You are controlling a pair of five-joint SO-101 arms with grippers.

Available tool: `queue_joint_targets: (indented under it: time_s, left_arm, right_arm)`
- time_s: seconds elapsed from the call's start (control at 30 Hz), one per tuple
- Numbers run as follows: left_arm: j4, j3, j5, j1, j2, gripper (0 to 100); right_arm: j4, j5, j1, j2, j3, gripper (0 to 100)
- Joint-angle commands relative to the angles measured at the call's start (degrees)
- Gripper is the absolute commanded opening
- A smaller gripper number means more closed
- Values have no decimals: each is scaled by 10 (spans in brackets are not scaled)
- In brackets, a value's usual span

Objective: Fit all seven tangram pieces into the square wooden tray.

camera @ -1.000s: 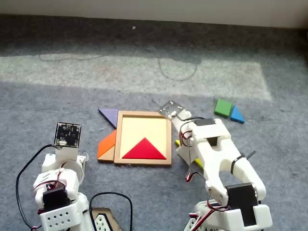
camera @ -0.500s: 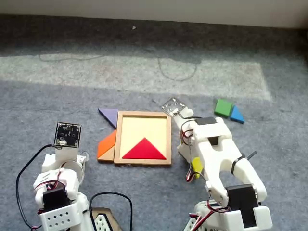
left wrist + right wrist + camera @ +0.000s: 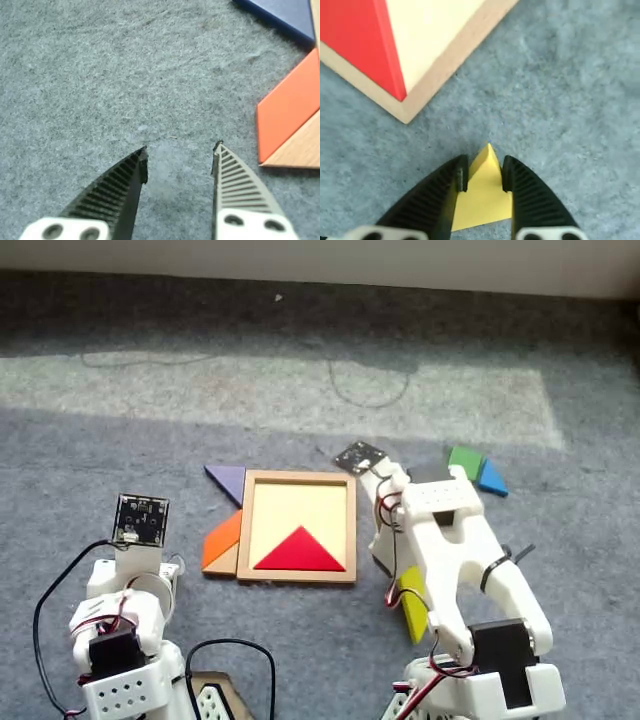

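Observation:
The square wooden tray (image 3: 297,477) lies mid-table with a red triangle (image 3: 300,551) inside. A purple triangle (image 3: 228,480) and an orange parallelogram (image 3: 222,540) lie against its left side. Farther right sit a green square (image 3: 464,462) and a blue triangle (image 3: 491,477). My right gripper (image 3: 485,172) is shut on the tip of a yellow triangle (image 3: 482,200), just off the tray's corner (image 3: 407,112). From above, the yellow triangle (image 3: 413,602) shows under the right arm (image 3: 450,540). My left gripper (image 3: 180,152) hangs open over bare carpet beside the orange parallelogram (image 3: 290,107).
Grey carpet covers the table. A thin cable (image 3: 365,400) lies behind the tray. The left arm's base (image 3: 120,640) and the right arm's base (image 3: 490,670) stand at the front edge. Open carpet lies left of the purple triangle.
The right arm has moved slightly toward the front, still beside the tray. More of the yellow triangle now shows under it, nearer the front. The left arm has not moved.

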Motion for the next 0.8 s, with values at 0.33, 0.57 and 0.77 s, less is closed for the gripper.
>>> queue_joint_targets:
  time_s: [0.33, 0.57, 0.77]
  left_arm:
    - [-9, -3, -7, 1, -5, 224]
    - [-9, -3, -7, 1, -5, 224]
    - [-9, -3, -7, 1, -5, 224]
  right_arm:
    - [21, -9, -2, -8, -56, 11]
    - [22, -9, -2, -8, -57, 6]
    - [38, -48, -3, -9, -115, 6]
